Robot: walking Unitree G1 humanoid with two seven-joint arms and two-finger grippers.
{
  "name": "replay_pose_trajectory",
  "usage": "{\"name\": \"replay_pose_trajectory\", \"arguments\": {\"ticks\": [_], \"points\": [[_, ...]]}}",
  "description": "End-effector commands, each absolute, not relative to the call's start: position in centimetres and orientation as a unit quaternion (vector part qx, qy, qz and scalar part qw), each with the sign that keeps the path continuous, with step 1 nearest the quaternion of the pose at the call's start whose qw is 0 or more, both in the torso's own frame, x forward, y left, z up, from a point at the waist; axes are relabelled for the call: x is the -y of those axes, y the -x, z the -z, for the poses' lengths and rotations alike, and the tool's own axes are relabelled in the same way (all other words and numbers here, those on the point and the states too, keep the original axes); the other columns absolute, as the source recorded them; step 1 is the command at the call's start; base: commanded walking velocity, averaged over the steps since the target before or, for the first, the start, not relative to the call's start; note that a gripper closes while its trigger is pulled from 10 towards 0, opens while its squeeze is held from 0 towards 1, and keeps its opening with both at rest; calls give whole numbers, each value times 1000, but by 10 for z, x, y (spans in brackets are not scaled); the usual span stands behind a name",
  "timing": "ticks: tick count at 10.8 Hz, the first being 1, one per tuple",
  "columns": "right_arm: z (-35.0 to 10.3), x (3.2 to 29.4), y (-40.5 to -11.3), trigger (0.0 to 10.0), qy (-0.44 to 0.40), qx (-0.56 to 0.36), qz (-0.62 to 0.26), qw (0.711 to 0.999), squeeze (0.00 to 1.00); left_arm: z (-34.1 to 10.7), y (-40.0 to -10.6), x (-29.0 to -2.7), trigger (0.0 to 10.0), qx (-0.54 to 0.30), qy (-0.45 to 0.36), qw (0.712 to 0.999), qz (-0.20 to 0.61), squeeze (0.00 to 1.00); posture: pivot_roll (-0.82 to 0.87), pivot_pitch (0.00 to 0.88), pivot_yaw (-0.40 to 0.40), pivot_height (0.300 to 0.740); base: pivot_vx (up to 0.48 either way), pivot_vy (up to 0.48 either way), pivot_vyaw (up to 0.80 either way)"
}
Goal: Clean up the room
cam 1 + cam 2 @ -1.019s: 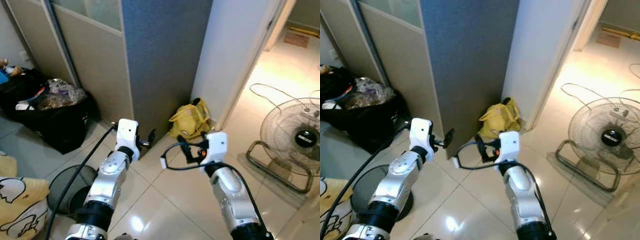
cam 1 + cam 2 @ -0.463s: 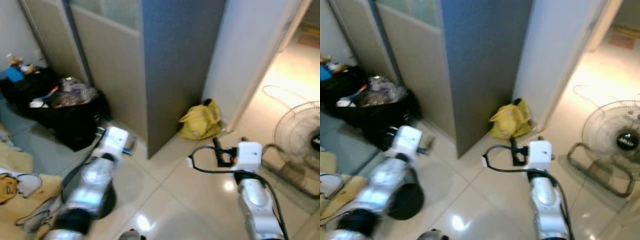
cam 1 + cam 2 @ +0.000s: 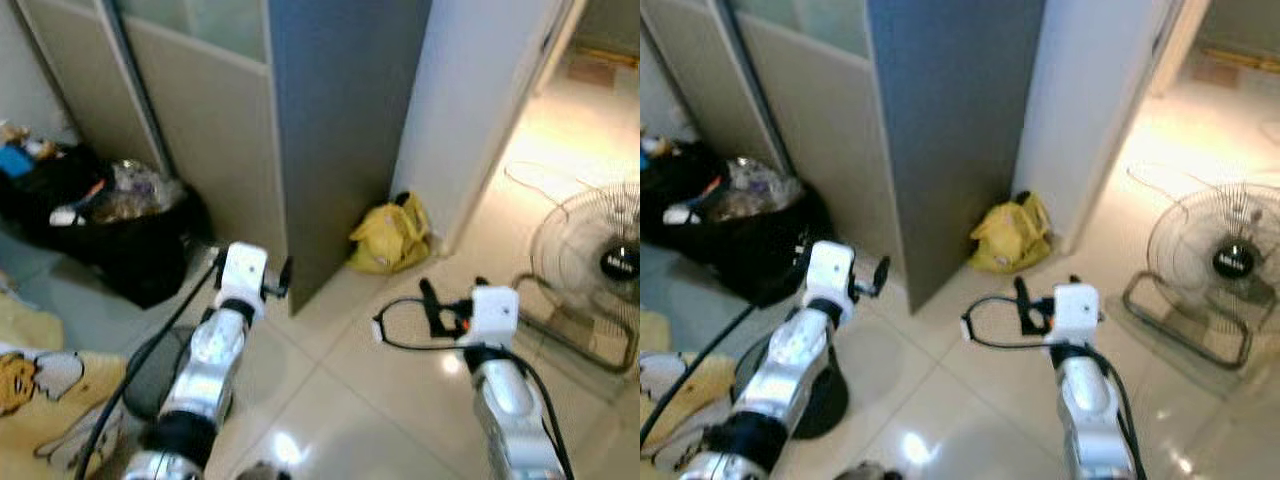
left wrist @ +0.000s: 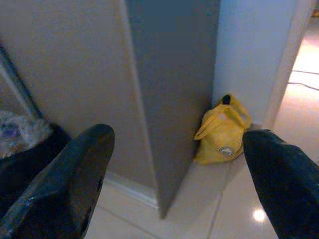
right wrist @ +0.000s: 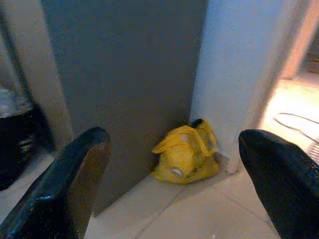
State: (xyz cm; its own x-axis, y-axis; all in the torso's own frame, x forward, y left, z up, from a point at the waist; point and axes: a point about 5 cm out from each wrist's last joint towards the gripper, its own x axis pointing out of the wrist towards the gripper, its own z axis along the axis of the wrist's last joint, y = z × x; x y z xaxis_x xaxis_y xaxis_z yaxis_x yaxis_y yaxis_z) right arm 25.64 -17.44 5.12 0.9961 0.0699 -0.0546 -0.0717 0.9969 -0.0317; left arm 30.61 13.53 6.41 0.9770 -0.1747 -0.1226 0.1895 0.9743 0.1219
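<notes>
Holding nothing, both my grippers are up in front of me with their fingers spread wide apart. My left gripper [image 4: 174,184] and my right gripper [image 5: 172,184] both look straight at a yellow bag [image 5: 185,157]. I think that bag is the thing I should pick up to clean the room.

The yellow bag sits on the shiny floor [image 3: 340,400], tucked in the corner where the grey wall panel [image 3: 340,130] meets the white door frame [image 3: 470,110]. It is soft and crumpled, with handles on top. It is still well away from my fingers, so I have to walk closer.

Lots of things could go wrong. The floor looks slippery, so I could slide if I step too fast. The corner is tight, so my left arm could bump the grey wall panel when I reach in. The bag is floppy, so my fingers could pinch only a loose fold and it might slip out or spill.

On my right a fan [image 3: 590,270] stands on the floor with a thin cord [image 3: 535,180] lying loose behind it. My foot could catch that cord. On my left there is a full black trash bag [image 3: 110,230] and a dark round bin [image 3: 150,365] near my leg. I could kick them over if I turn badly.
</notes>
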Motion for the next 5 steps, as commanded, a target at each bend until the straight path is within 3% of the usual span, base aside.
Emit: {"name": "replay_pose_trajectory", "arguments": {"ticks": [1,2,5], "points": [[-49,174,-259,10000,6,-36,-37,999,0,-59,-306,-141,10000,-76,-56,992,81,0,12,0,39,740,0,0,525],[-47,173,-260,10000,-2,-41,-39,998,1000,-56,-308,-141,10000,-90,-31,992,82,1000,11,0,37,740,0,0,525],[-49,168,-263,10000,-7,-38,-60,997,1000,-56,-309,-140,10000,-89,-33,992,80,1000,14,0,35,740,0,0,525]]}}
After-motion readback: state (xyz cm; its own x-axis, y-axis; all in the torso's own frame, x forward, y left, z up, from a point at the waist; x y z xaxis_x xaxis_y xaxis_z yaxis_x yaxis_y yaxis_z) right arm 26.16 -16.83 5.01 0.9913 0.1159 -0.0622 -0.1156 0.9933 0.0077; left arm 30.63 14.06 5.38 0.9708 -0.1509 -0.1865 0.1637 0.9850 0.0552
